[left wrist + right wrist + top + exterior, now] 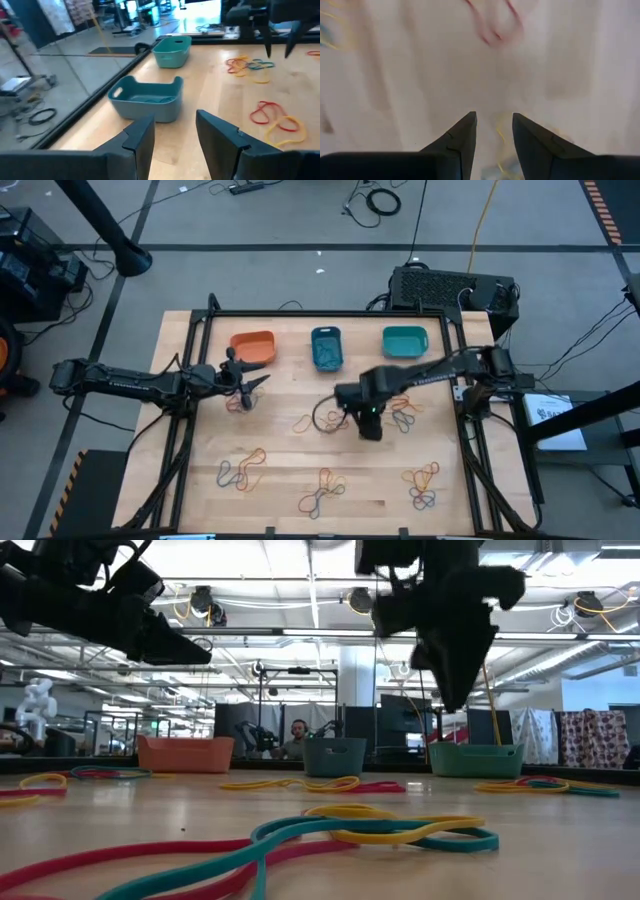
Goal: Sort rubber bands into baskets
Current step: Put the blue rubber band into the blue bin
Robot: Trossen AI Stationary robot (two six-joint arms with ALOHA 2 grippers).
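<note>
Three baskets in row along far edge of table [200, 480]: orange basket [253, 346], blue basket [326, 346], teal basket [405, 340]. Rubber bands [241, 470] scattered in clusters across wood; some lie inside blue basket. Left gripper [252, 379] just beside orange basket, above small cluster, fingers [142, 137] spread, nothing between them. Right gripper [368, 423] mid-table, pointing down over bands, fingers [462, 135] parted, holding nothing.
</note>
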